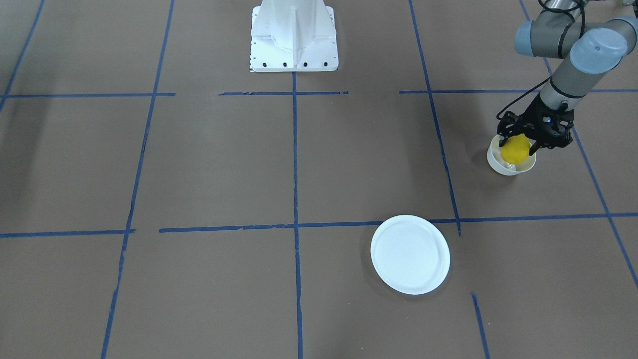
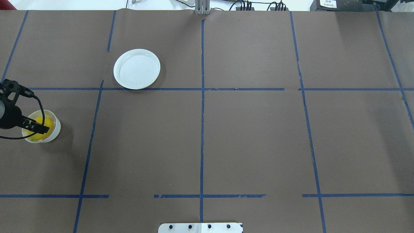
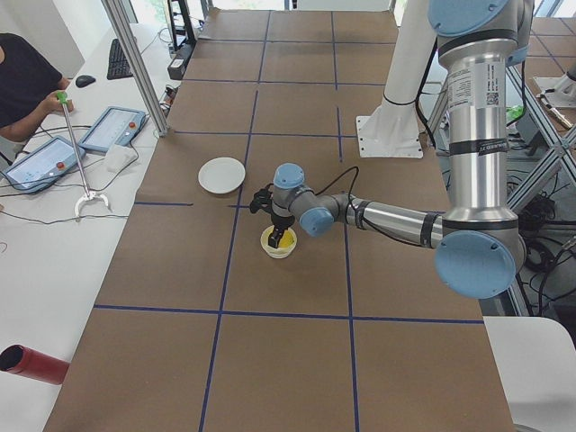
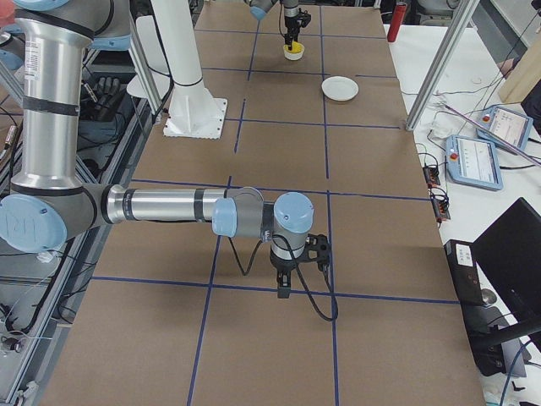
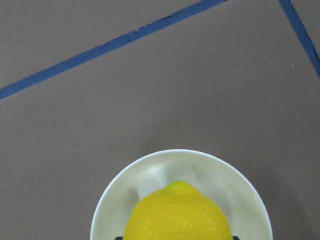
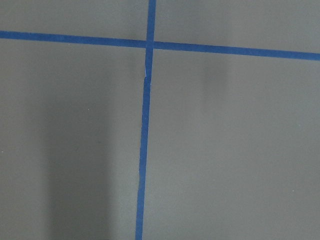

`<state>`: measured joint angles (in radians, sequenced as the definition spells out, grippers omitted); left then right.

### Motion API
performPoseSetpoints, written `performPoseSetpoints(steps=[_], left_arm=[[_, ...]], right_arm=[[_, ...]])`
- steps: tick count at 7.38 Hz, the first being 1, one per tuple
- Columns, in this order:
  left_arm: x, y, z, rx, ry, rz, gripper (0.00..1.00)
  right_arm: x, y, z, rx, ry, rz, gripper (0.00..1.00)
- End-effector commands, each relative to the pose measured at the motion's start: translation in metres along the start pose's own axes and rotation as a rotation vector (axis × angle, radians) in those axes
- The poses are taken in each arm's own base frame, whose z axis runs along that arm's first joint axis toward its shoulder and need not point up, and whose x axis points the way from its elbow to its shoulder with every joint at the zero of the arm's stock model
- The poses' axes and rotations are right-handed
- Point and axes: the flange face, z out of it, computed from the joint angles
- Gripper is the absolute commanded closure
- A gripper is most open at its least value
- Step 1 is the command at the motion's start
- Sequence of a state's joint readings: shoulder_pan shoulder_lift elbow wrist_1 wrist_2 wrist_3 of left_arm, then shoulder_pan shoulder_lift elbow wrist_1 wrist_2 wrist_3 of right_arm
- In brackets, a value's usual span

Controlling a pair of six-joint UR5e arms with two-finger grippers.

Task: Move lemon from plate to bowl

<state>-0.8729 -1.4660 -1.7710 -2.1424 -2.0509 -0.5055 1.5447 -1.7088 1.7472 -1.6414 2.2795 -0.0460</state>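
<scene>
The yellow lemon [image 1: 516, 148] sits between the fingers of my left gripper [image 1: 519, 145], right over the small white bowl [image 1: 498, 167] and down within its rim. The gripper is opening around the lemon. In the left wrist view the lemon [image 5: 177, 215] fills the bottom middle with the bowl [image 5: 115, 190] under it. The flat white plate [image 1: 410, 254] lies bare some way off; it also shows in the overhead view [image 2: 136, 68]. My right gripper [image 4: 284, 292] shows only in the exterior right view, low over bare table; I cannot tell if it is open or shut.
The table is brown paper marked with blue tape lines [image 2: 202, 129]. The robot's white base [image 1: 294, 37] stands at the table's edge. Tablets and an operator [image 3: 22, 81] are at a side desk beyond the table.
</scene>
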Motion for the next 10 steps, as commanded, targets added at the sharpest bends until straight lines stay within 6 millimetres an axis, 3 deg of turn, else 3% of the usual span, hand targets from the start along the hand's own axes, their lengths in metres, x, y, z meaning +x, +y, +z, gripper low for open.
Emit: performPoseSetpoints(steps=[1, 3, 4, 5, 6, 8, 9, 10], left_arm=[[0.003, -0.002, 0.002, -0.013, 0.024, 0.001, 0.01], [0.008, 0.002, -0.005, -0.03, 0.071, -0.001, 0.01], [0.005, 0.005, -0.02, -0.037, 0.126, -0.018, 0.01], [-0.039, 0.01, -0.049, -0.01, 0.135, -0.099, 0.01], [-0.089, 0.028, -0.078, 0.027, 0.112, -0.194, 0.01], [-0.215, 0.073, -0.138, 0.128, -0.023, -0.245, 0.01], [-0.268, 0.097, -0.162, 0.111, -0.076, -0.24, 0.02], [-0.305, 0.115, -0.187, 0.062, -0.095, -0.204, 0.02]], right_arm=[[0.0, 0.0, 0.0, 0.0, 0.0, 0.0, 0.0], [0.0, 0.0, 0.0, 0.0, 0.0, 0.0, 0.0], [0.0, 0.0, 0.0, 0.0, 0.0, 0.0, 0.0], [0.0, 0.0, 0.0, 0.0, 0.0, 0.0, 0.0], [0.0, 0.0, 0.0, 0.0, 0.0, 0.0, 0.0], [0.0, 0.0, 0.0, 0.0, 0.0, 0.0, 0.0], [0.0, 0.0, 0.0, 0.0, 0.0, 0.0, 0.0], [0.0, 0.0, 0.0, 0.0, 0.0, 0.0, 0.0]])
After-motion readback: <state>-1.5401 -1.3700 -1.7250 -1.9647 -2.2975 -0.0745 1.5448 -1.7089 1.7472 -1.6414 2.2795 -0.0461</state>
